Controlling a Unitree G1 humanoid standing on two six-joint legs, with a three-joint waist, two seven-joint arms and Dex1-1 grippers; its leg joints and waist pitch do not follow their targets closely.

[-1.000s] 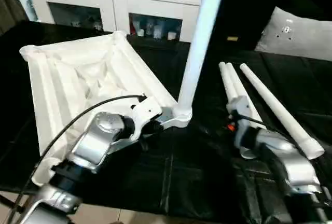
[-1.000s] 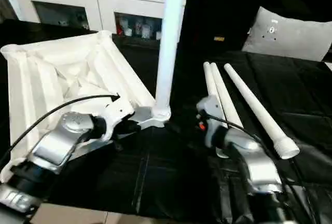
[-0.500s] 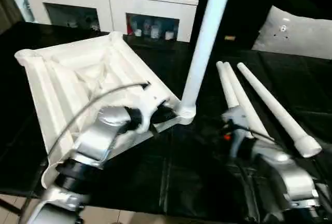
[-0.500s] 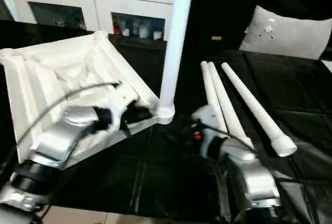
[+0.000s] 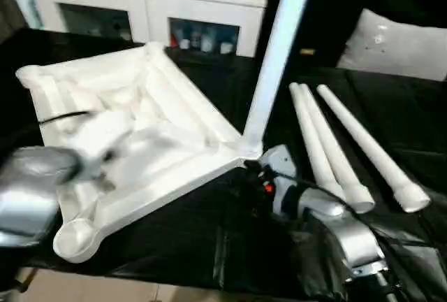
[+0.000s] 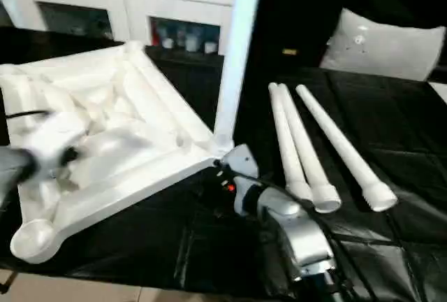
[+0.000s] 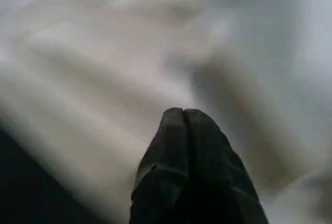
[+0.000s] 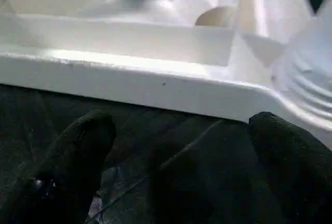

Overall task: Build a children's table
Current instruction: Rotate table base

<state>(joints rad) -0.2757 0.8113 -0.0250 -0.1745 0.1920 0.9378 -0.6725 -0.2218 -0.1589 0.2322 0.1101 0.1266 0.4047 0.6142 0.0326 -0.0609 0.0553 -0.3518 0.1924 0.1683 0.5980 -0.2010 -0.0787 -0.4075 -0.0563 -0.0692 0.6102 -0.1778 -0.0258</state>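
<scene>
- The worktop (image 5: 174,246) is covered in black sheeting and carries all the white table parts.
- The table top (image 5: 133,141) lies upside down on the left half of the worktop, its ribbed, cross-braced underside facing up and one round corner socket (image 5: 73,235) near the front edge.
- One upright leg (image 5: 276,57) stands in the corner of the table top that points toward the middle of the worktop, rising out of the picture.
- Three loose legs (image 5: 335,152) lie side by side on the black sheeting to the right of the table top, fanned slightly apart, their wider ends toward the robot.
- A white cabinet (image 5: 147,5) with glass doors stands behind the worktop, and a white-grey cushion (image 5: 394,43) lies at the back right.
- The right claw (image 8: 176,146) sits low on the sheeting just in front of the table top's rim, close to the corner with the upright leg; its two fingers (image 8: 83,141) stand wide apart and hold nothing.
- The left claw (image 7: 184,117) hangs over the table top's underside, blurred in the head views, its fingers pressed together with nothing between them.
</scene>
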